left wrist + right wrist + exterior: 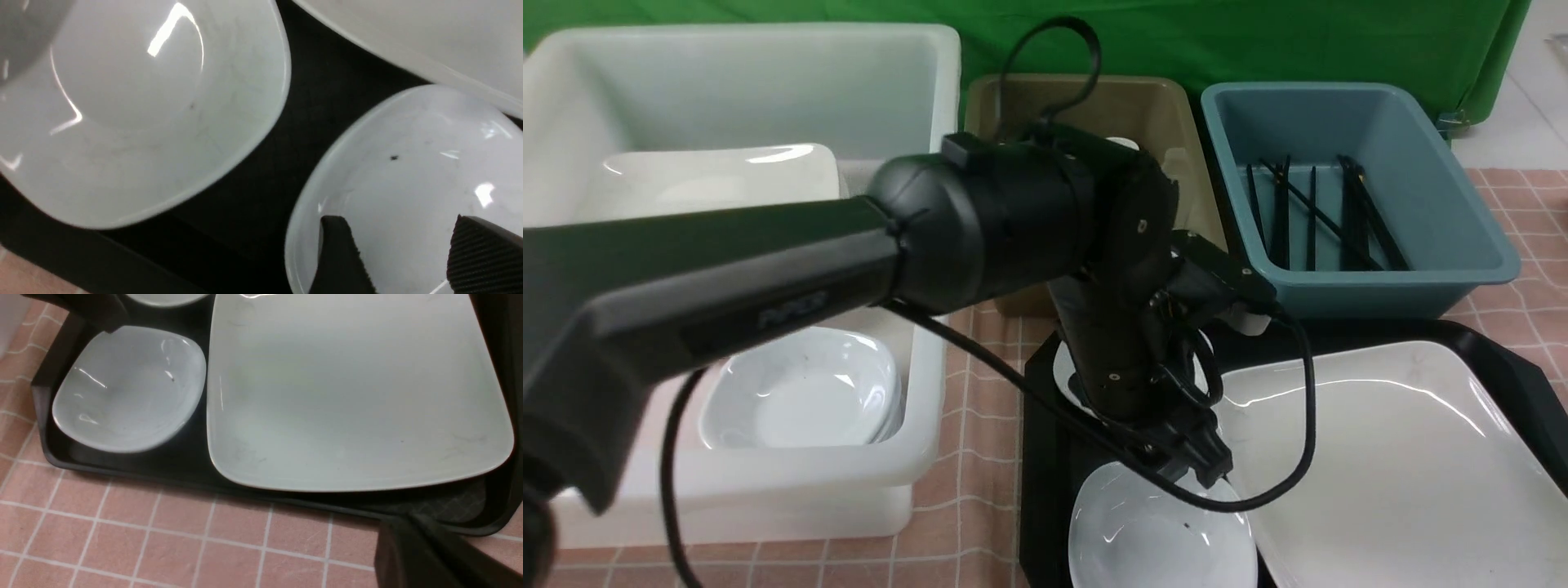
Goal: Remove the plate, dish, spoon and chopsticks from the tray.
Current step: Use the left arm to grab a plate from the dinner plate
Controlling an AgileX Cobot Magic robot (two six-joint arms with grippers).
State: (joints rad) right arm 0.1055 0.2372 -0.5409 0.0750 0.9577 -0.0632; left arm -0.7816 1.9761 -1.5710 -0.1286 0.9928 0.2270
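1. Two pincers, two jobs. My right pincer [412, 547], closed and empty, hangs well up by the near edge of the tray [122, 465], over the tiled counter [122, 522]. Best left parked there, clear of the left arm.
2. The near dish [1152, 547] sits in the tray's near-left corner, just beside the plate [1405, 457]. My left pincer [1207, 467] hangs over its far rim, jaws spread, nothing held. Both fingers [339, 253] look to be over the dish's inside.
3. Judgement: shift so the rim is straddled, one finger in and one out, then close slowly. Glaze looks slick, so expect slip. Lift straight, so it doesn't knock the plate.
4. The second dish [1063, 377] lies behind my wrist, mostly hidden.
5. Far left, the white bin [931, 457] holds stacked dishes [800, 392], the likely drop point. The chopsticks [1311, 216] lie in the blue bin [1462, 269].
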